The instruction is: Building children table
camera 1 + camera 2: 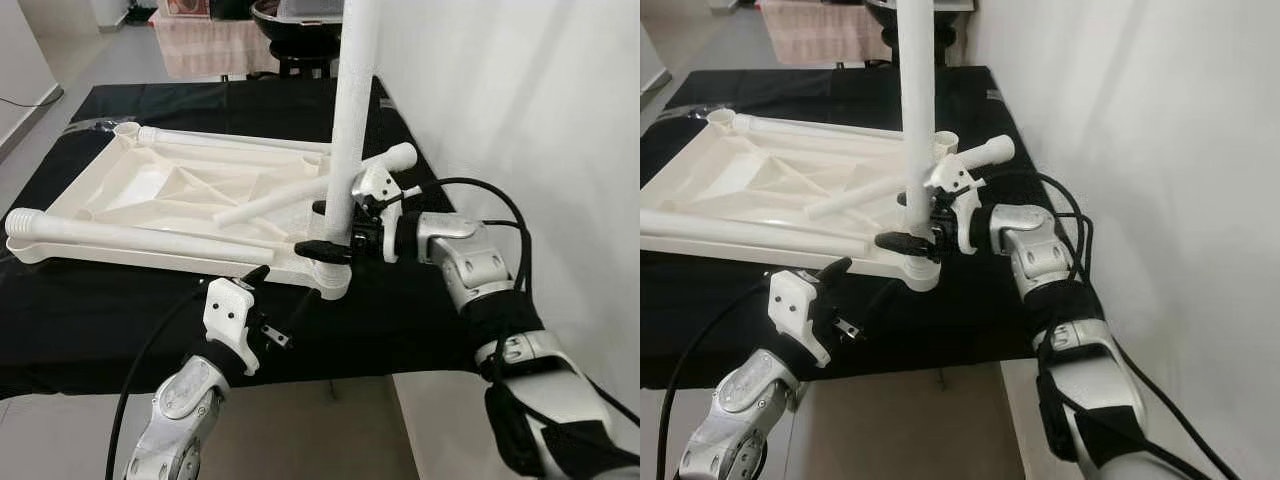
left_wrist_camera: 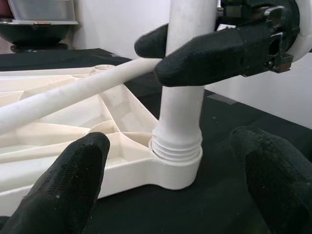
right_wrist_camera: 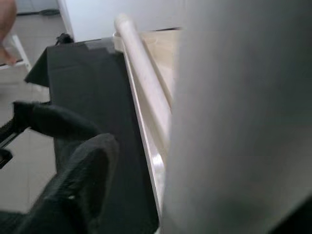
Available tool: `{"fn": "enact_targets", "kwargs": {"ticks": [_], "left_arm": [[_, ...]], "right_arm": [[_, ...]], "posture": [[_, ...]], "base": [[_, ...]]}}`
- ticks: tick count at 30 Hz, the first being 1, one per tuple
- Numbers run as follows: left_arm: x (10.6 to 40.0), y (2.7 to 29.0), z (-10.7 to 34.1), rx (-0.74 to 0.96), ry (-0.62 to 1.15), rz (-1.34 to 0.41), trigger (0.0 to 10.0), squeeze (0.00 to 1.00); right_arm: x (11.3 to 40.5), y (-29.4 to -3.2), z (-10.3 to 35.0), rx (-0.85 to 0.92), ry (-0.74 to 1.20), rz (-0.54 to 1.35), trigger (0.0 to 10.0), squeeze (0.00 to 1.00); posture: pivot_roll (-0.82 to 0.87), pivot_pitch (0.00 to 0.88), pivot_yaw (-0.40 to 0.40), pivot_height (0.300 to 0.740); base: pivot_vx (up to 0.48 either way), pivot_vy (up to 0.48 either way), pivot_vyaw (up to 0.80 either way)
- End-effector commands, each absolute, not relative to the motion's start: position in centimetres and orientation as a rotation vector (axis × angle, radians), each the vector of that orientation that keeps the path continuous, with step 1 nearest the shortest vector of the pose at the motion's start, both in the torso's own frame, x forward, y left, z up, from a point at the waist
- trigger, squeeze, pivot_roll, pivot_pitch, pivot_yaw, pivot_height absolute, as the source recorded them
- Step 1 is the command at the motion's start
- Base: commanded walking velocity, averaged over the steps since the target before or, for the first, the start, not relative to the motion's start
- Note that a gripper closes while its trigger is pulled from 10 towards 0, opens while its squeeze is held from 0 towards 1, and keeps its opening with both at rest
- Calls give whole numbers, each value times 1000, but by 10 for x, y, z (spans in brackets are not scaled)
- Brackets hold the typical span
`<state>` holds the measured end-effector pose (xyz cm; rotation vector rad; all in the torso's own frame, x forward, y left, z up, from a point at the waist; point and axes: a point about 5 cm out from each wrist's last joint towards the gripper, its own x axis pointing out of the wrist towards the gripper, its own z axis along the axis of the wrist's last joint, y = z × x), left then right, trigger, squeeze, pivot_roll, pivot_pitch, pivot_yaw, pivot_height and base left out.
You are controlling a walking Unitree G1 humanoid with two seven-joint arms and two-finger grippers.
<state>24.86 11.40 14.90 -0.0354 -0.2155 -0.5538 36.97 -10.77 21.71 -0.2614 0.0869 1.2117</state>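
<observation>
Black cloth (image 1: 100, 330) covers the work surface, its near edge ending just short of the pale floor and its right side running close along a white wall (image 1: 520, 90), which leaves little room there. On the cloth lies the white plastic tabletop (image 1: 170, 195), underside up and ribbed, filling the left and middle; a bare strip of cloth stays open in front of it. Three loose legs rest on it: one long leg (image 1: 120, 235) along the near edge, another leg (image 1: 230, 140) along the far edge, and a diagonal leg (image 1: 300, 192) crossing toward the right. At the near right corner a fourth, upright leg (image 1: 352, 110) stands in the corner socket (image 1: 335, 275), rising out of the top of the picture.

The right gripper (image 1: 335, 228) reaches in from the wall side and has its black fingers open around the upright leg a little above the socket. The left gripper (image 1: 268, 305) hovers over the open cloth just in front of that corner, fingers spread wide and holding nothing.

From the left wrist camera the leg's threaded end (image 2: 176, 144) shows seated in the socket, with the right gripper's fingers open around the shaft above it, detail the head views do not resolve. The right wrist camera is mostly taken up by the blurred leg, with the long leg and cloth edge beyond.
</observation>
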Motion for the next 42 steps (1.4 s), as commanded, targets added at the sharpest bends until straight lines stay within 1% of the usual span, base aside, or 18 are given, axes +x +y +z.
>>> {"fn": "enact_targets", "kwargs": {"ticks": [1, 12, 14, 15, 16, 17, 20, 25, 26, 27, 28, 29, 30, 34, 35, 36, 37, 42], "left_arm": [[247, 113, 145, -36, -203, -552, 10000, 0], [246, 114, 147, -38, -205, -552, 10000, 0], [246, 116, 147, -38, -206, -553, 10000, 0], [246, 117, 148, -37, -206, -553, 10000, 0], [246, 117, 148, -37, -206, -553, 10000, 0], [246, 118, 148, -35, -206, -553, 10000, 0], [247, 120, 148, -31, -206, -552, 10000, 0], [249, 119, 148, -29, -204, -557, 10000, 0], [249, 119, 147, -28, -204, -557, 10000, 0], [249, 119, 147, -27, -205, -553, 10000, 0], [249, 119, 147, -28, -207, -547, 10000, 0], [249, 119, 147, -29, -208, -542, 10000, 0], [249, 119, 148, -30, -208, -541, 10000, 0], [250, 117, 147, -33, -208, -545, 10000, 0], [250, 117, 147, -34, -208, -547, 10000, 0], [250, 117, 147, -34, -208, -547, 10000, 0], [250, 116, 147, -34, -207, -550, 10000, 0], [250, 115, 147, -34, -208, -552, 10000, 0]], "right_arm": [[367, -101, 209, -257, 128, 1279, 0, 0], [374, -123, 176, -197, 216, 990, 0, 0], [369, -122, 152, -157, 276, 734, 0, 0], [364, -126, 143, -99, 300, 441, 0, 0], [364, -126, 143, -99, 300, 441, 0, 0], [351, -127, 136, -73, 326, 287, 0, 0], [337, -117, 142, -62, 288, 204, 0, 0], [350, -100, 151, -96, 243, 283, 0, 0], [354, -96, 150, -91, 258, 320, 10000, 0], [356, -92, 152, -91, 253, 364, 10000, 0], [356, -88, 156, -109, 239, 406, 10000, 518], [356, -86, 160, -123, 228, 428, 10000, 518], [356, -82, 168, -112, 203, 476, 10000, 1000], [360, -80, 190, -63, 126, 564, 10000, 1000], [364, -84, 199, -81, 93, 626, 10000, 525], [364, -84, 199, -81, 93, 626, 10000, 525], [368, -90, 208, -123, 68, 750, 10000, 0], [373, -104, 202, -245, 117, 898, 10000, 0]], "posture": [[31, 85, -50, 740], [29, 101, -49, 740], [25, 108, -51, 740], [26, 115, -50, 740], [26, 115, -50, 740], [25, 117, -50, 740], [4, 111, -26, 740], [16, 105, -37, 740], [20, 103, -43, 740], [20, 102, -43, 740], [21, 102, -46, 740], [21, 102, -46, 740], [24, 101, -51, 740], [25, 99, -54, 740], [24, 96, -53, 740], [24, 96, -53, 740], [26, 95, -56, 740], [26, 94, -57, 740]], "base": [[0, 0, 0], [0, 0, 0], [0, 0, 0], [0, 0, 0], [0, 0, 0], [0, 0, 0], [0, 0, 0], [0, 0, 0], [0, 0, 0], [0, 0, 0], [0, 0, 0], [0, 0, 0], [0, 0, 0], [0, 0, 0], [0, 0, 0], [0, 0, 0], [0, 0, 0], [0, 0, 0]]}}
